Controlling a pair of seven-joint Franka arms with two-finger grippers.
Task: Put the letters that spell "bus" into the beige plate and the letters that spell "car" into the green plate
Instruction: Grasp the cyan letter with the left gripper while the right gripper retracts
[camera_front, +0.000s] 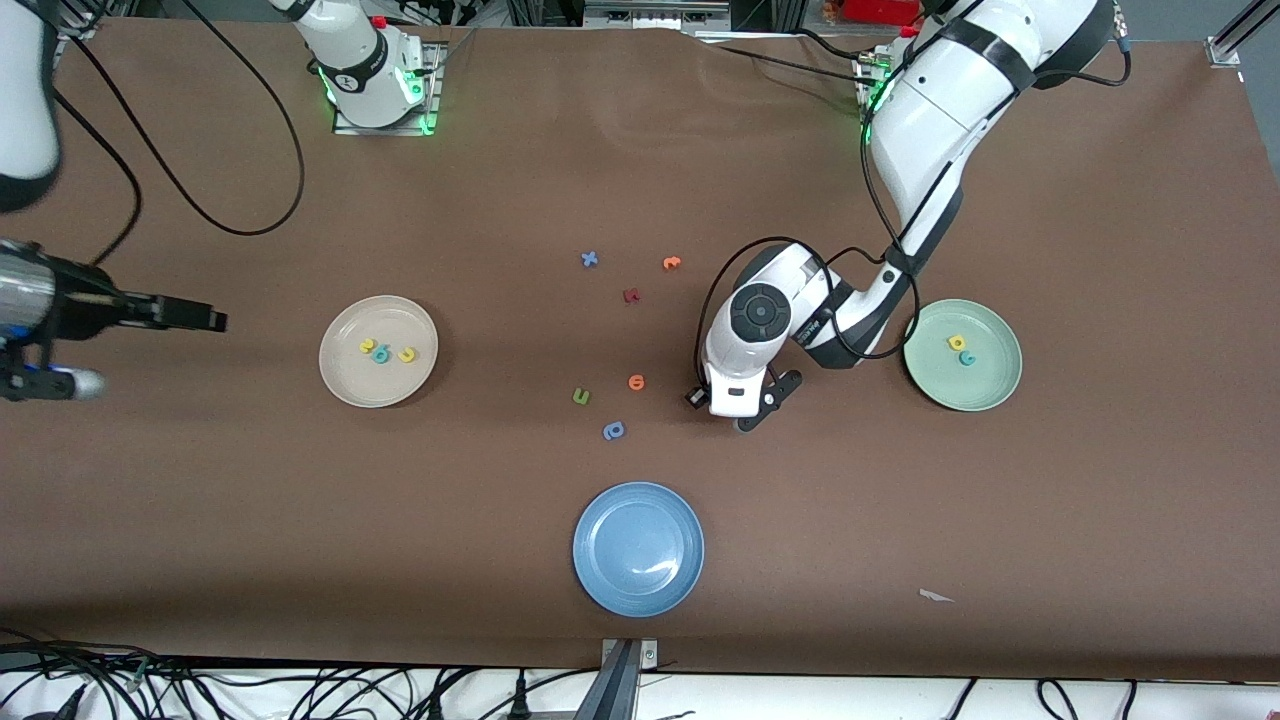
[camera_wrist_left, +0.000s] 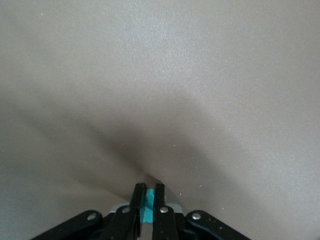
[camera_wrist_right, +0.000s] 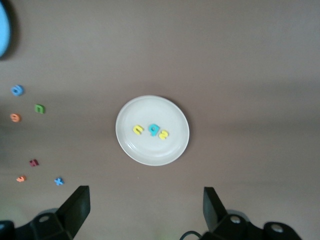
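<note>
The beige plate holds a yellow letter, a teal letter and a second yellow letter. In the green plate lie a yellow letter and a teal letter. My left gripper is down at the table between the loose letters and the green plate, shut on a small teal letter whose shape is hidden. High up beside the beige plate, my right gripper stands wide open, holding nothing.
Loose letters lie mid-table: a blue one, an orange one, a dark red one, another orange one, a green one and a blue-purple one. A blue plate sits nearest the front camera.
</note>
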